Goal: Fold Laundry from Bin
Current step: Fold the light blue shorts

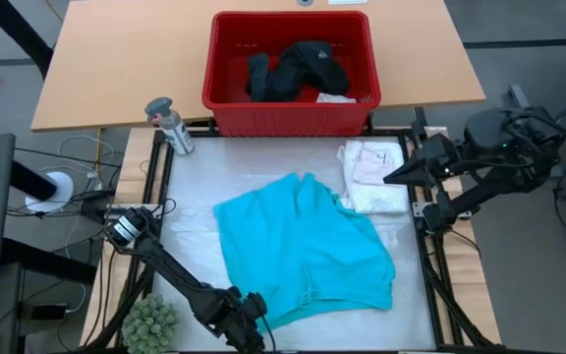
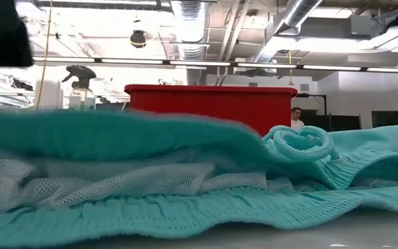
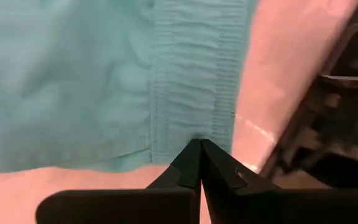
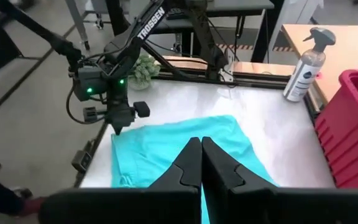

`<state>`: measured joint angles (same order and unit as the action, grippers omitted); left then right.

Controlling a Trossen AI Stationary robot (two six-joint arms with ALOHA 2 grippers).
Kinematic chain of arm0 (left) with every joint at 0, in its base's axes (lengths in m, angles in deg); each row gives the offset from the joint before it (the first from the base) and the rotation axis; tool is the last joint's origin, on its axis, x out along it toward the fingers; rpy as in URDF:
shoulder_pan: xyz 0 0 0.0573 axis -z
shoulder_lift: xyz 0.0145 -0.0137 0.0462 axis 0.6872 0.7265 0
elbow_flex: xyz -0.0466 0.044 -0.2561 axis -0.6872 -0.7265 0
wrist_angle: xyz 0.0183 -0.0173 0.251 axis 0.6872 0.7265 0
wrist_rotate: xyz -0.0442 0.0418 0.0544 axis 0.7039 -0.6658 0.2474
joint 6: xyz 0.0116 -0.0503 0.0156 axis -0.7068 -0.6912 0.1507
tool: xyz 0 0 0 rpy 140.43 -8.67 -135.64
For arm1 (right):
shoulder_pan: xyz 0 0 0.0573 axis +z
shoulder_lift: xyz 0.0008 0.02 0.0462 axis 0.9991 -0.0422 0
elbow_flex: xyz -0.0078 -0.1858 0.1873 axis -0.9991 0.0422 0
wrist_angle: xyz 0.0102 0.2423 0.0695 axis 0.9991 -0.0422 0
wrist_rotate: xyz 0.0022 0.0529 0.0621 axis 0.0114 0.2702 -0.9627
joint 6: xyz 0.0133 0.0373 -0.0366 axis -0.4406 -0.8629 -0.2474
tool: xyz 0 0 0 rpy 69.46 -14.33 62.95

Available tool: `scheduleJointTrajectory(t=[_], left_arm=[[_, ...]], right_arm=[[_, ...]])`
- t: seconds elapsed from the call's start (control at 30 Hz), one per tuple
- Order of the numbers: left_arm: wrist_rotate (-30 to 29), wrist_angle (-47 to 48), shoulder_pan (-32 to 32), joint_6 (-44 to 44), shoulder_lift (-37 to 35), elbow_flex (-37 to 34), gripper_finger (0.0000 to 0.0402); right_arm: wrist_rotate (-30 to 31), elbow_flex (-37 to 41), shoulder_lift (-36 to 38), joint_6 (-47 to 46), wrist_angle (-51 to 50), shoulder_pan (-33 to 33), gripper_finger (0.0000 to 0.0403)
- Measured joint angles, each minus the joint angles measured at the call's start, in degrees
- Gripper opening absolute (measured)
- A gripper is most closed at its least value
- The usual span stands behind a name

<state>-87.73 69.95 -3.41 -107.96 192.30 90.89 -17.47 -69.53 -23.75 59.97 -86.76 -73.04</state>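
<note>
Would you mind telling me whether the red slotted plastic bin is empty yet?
Not empty. The red plastic bin holds black clothing and a small pale piece in the high view.

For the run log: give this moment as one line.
left gripper shut on shorts hem | right gripper shut, idle | black clothes in bin

A robotics lab or industrial workspace is indicated: bare silver ventilation ducts and long strip lights are seen overhead, a black aluminium-profile frame is mounted around the table, and loose cables are strewn on the grey floor.
</note>
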Motion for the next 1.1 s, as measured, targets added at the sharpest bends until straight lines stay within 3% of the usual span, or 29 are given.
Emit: scheduleJointTrajectory(t=[0.3,0.57,0.67,0.9,1.1], left_arm=[[2.0,-3.8,-0.9,-5.2,0.0,-4.3,0.0000],[7.0,17.4,-0.8,-11.1,-0.3,-4.3,0.0000],[7.0,27.2,-0.8,-11.9,-0.2,-4.5,0.0000],[11.6,54.4,-0.2,-18.0,0.2,-5.3,0.0000],[8.5,53.9,0.5,-25.0,-1.4,-4.6,0.0000]], right_arm=[[-0.1,0.0,0.0,2.0,-1.4,0.0,0.0029],[-0.1,0.2,0.1,1.7,-5.0,0.0,0.0028],[3.0,2.2,0.1,-1.2,-7.5,0.0,0.0028],[7.0,14.8,-0.1,-2.9,-6.4,-1.2,0.0029],[7.3,32.1,0.4,1.4,0.6,-4.0,0.0030]])
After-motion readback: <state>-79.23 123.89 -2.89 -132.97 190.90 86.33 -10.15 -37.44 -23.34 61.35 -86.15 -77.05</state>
